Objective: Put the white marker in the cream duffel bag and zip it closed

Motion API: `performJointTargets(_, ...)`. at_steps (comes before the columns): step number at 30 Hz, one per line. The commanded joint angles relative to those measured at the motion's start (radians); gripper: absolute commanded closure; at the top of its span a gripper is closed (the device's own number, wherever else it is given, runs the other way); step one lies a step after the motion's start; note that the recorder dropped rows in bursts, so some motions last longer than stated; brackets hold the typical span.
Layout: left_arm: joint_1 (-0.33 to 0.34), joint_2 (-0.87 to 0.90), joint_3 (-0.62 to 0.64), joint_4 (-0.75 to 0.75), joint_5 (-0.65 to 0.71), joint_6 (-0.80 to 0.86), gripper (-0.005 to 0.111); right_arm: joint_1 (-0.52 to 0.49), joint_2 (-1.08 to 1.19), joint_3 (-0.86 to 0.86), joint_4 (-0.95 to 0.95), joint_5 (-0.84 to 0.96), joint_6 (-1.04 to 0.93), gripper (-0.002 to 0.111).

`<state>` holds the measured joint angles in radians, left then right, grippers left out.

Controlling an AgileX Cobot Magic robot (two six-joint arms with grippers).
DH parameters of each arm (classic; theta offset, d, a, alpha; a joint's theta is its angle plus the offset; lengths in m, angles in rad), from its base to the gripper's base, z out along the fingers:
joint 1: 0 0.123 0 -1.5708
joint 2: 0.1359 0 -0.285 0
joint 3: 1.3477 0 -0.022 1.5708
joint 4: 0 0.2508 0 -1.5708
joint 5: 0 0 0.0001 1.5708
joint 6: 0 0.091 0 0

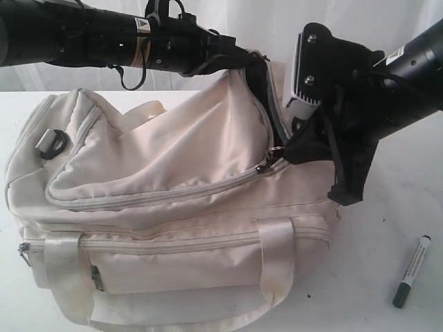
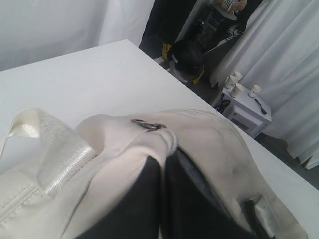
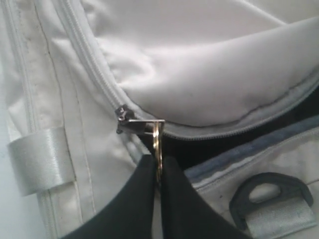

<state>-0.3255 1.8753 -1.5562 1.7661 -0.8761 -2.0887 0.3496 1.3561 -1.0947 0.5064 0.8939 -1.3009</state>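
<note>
White marker beside cream duffel bag, right end effector on zipper pull

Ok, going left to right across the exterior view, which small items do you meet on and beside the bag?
black strap loop → front pocket zip pull → main zip pull → white marker
</note>
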Motion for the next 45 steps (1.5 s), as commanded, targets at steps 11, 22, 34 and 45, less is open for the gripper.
performJointTargets(11,0.000,-0.024,-0.010,-0.022,0.007,0.001,0.107,0.003,-0.011,0.002,0.125,0.143,-0.037,0.096)
performJointTargets(22,0.000,-0.024,-0.010,-0.022,0.006,-0.001,0.107,0.003,-0.009,0.002,0.133,0.087,-0.009,0.092)
performJointTargets(34,0.000,-0.024,-0.010,-0.022,0.006,0.002,0.106,0.003,-0.009,0.004,0.150,0.143,0.318,0.078)
performJointTargets(45,0.000,-0.011,-0.010,-0.022,0.002,0.000,0.054,0.003,-0.007,0.190,0.325,-0.004,0.356,0.063)
